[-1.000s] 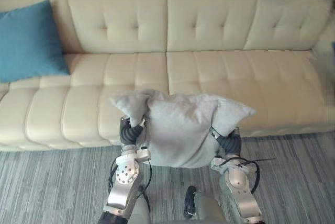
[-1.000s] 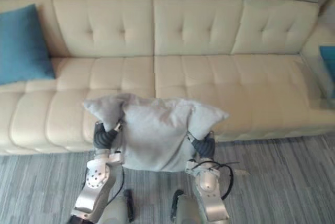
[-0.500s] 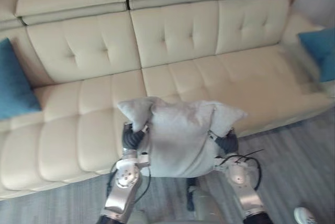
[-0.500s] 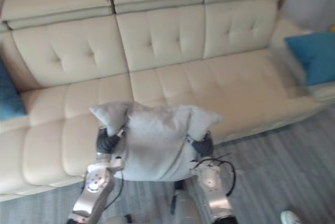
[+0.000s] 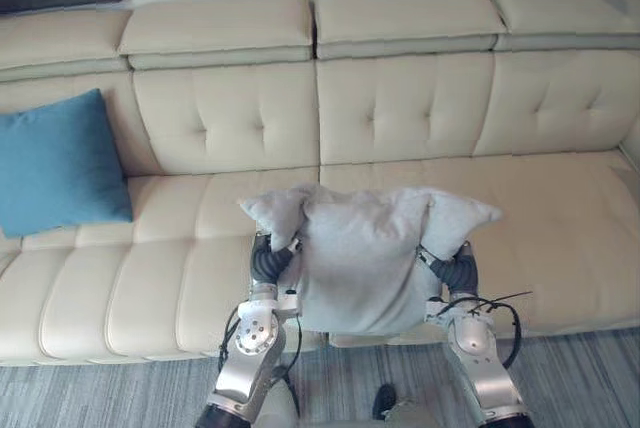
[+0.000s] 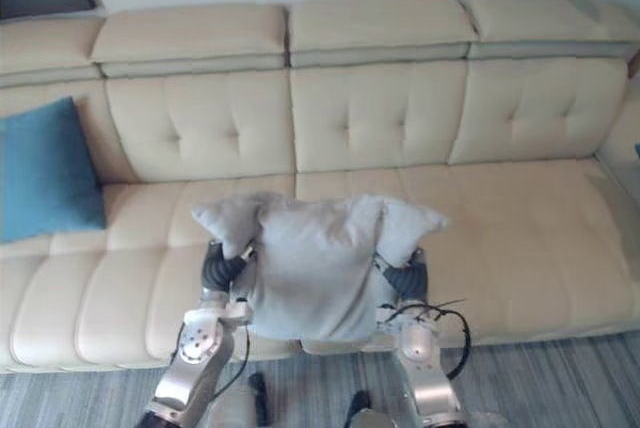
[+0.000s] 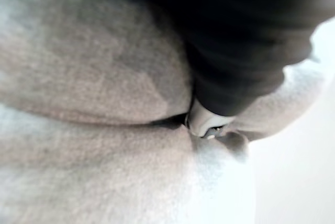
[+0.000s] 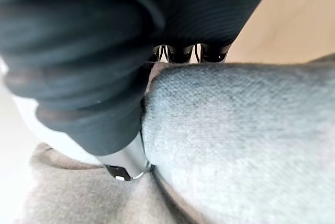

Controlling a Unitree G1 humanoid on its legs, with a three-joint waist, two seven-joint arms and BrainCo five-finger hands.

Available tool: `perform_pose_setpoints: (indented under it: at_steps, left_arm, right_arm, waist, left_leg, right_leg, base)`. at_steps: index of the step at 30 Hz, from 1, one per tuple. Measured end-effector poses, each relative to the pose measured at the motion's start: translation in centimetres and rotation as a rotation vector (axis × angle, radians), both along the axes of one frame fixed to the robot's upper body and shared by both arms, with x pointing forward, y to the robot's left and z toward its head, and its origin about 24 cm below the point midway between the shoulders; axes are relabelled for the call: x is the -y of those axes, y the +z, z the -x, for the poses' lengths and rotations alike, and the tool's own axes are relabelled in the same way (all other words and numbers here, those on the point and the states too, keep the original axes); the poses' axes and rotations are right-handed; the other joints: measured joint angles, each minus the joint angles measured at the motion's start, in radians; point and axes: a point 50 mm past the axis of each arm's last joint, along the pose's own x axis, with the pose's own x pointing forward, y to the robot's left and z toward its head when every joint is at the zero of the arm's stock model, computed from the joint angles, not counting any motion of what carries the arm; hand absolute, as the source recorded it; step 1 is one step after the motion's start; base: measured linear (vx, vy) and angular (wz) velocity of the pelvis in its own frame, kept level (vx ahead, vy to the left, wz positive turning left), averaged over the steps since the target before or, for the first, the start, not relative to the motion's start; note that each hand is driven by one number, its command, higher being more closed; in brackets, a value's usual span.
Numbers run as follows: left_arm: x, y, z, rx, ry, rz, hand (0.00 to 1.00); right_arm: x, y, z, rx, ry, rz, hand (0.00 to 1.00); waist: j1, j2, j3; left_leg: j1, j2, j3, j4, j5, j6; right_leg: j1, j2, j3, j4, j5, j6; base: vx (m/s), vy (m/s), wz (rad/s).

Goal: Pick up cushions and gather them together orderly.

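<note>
The grey cushion [image 5: 360, 258] hangs upright between the two hands, above the near edge of the cream sofa [image 5: 400, 118], at about the middle of its seat, with its two upper corners bunched above the hands. The left hand [image 5: 268, 260] grasps the cushion's left side, its thumb [image 7: 201, 122] sunk into a fold of the fabric, and the right hand [image 5: 458, 270] grasps the right side, pinching a fold between thumb [image 8: 128, 164] and fingers. A blue cushion [image 5: 60, 163] leans against the sofa's backrest at the far left, well apart from the grey one.
</note>
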Motion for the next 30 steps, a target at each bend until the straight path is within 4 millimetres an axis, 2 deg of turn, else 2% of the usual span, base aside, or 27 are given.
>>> perform_pose_setpoints:
  at_steps: [4, 7, 10, 12, 13, 17, 19, 20, 24, 26, 30]
  left_arm:
    - [-0.2, 0.5, 0.0, 0.021, -0.002, -0.017, 1.00]
    - [-0.4, 1.4, -0.3, 0.068, -0.009, -0.050, 1.00]
    - [-0.6, 2.8, -1.6, 0.127, -0.003, -0.102, 1.00]
    - [-0.7, 4.2, -2.7, 0.184, 0.020, -0.111, 1.00]
    - [-0.9, 5.5, -3.6, 0.232, 0.047, -0.119, 1.00]
    - [-1.7, 8.2, -6.5, 0.321, 0.127, -0.169, 1.00]
    - [-2.1, 10.1, -7.9, 0.379, 0.168, -0.183, 1.00]
    - [-2.5, 11.6, -8.7, 0.421, 0.194, -0.188, 1.00]
    - [-2.7, 15.5, -11.0, 0.520, 0.230, -0.216, 1.00]
    - [-2.9, 16.6, -11.9, 0.538, 0.240, -0.227, 1.00]
    - [-3.5, 19.2, -13.7, 0.556, 0.269, -0.246, 1.00]
  right_arm:
    - [-0.3, 0.1, -0.8, 0.003, 0.012, 0.011, 1.00]
    - [-0.4, 1.2, -2.3, 0.052, 0.020, 0.027, 1.00]
    - [-0.8, 2.8, -5.0, 0.108, 0.011, 0.043, 1.00]
    - [-1.3, 4.7, -6.5, 0.176, 0.010, 0.060, 1.00]
    - [-1.7, 6.4, -7.6, 0.240, 0.010, 0.087, 1.00]
    - [-2.7, 10.1, -10.8, 0.337, 0.013, 0.145, 1.00]
    - [-3.1, 12.6, -12.2, 0.402, 0.013, 0.180, 1.00]
    - [-3.2, 14.5, -13.0, 0.450, 0.009, 0.194, 1.00]
    - [-3.2, 19.4, -14.3, 0.571, -0.033, 0.206, 1.00]
    - [-3.1, 20.7, -14.8, 0.592, -0.051, 0.205, 1.00]
    - [-3.2, 23.4, -15.8, 0.616, -0.074, 0.198, 1.00]
  waist:
    - [0.011, -0.010, -0.012]
    - [0.014, -0.011, -0.012]
    - [0.017, -0.013, -0.011]
    - [0.022, -0.014, -0.011]
    - [0.027, -0.014, -0.010]
    - [0.035, -0.019, 0.002]
    - [0.039, -0.019, 0.034]
    - [0.040, -0.017, 0.056]
    - [0.048, -0.017, 0.130]
    - [0.049, -0.017, 0.142]
    - [0.048, -0.016, 0.206]
  left_leg:
    - [0.076, -0.062, 0.028, -0.127, 0.032, 0.020]
    - [0.085, -0.070, 0.035, -0.194, 0.079, 0.018]
    - [0.079, -0.062, 0.041, -0.218, 0.097, 0.012]
    - [0.055, -0.053, 0.040, -0.231, 0.112, 0.006]
    - [0.019, -0.044, 0.037, -0.232, 0.123, 0.004]
    - [-0.057, -0.028, 0.022, -0.232, 0.151, 0.001]
    - [-0.090, -0.024, 0.015, -0.231, 0.166, 0.004]
    - [-0.117, -0.021, 0.011, -0.234, 0.177, 0.005]
    - [-0.172, -0.024, -0.009, -0.290, 0.234, 0.010]
    - [-0.208, -0.025, -0.012, -0.308, 0.256, 0.011]
    - [-0.248, -0.030, -0.012, -0.319, 0.276, 0.014]
  right_leg:
    - [0.014, -0.051, 0.024, -0.011, -0.001, 0.026]
    - [0.003, -0.048, 0.028, -0.044, 0.023, 0.040]
    - [-0.008, -0.028, 0.031, -0.068, 0.040, 0.028]
    - [-0.032, -0.014, 0.030, -0.080, 0.053, 0.020]
    - [-0.065, -0.004, 0.029, -0.082, 0.062, 0.011]
    - [-0.130, 0.016, 0.023, -0.093, 0.086, -0.005]
    - [-0.160, 0.020, 0.019, -0.093, 0.095, -0.008]
    - [-0.187, 0.024, 0.016, -0.093, 0.103, -0.010]
    - [-0.258, 0.028, -0.004, -0.090, 0.122, -0.015]
    - [-0.301, 0.027, -0.009, -0.083, 0.125, -0.015]
    - [-0.349, 0.021, -0.013, -0.074, 0.128, -0.014]
  base:
    - [0.03, 0.099, -0.05]
    - [0.03, -0.014, -0.04]
    - [0.01, -0.040, -0.09]
    - [-0.03, -0.048, -0.04]
    - [-0.04, -0.040, 0.00]
    - [-0.07, -0.027, 0.05]
    - [-0.10, -0.008, 0.03]
    - [-0.15, -0.002, 0.06]
    - [-0.10, 0.008, 0.11]
    - [-0.05, 0.011, 0.05]
    - [0.00, 0.000, 0.00]
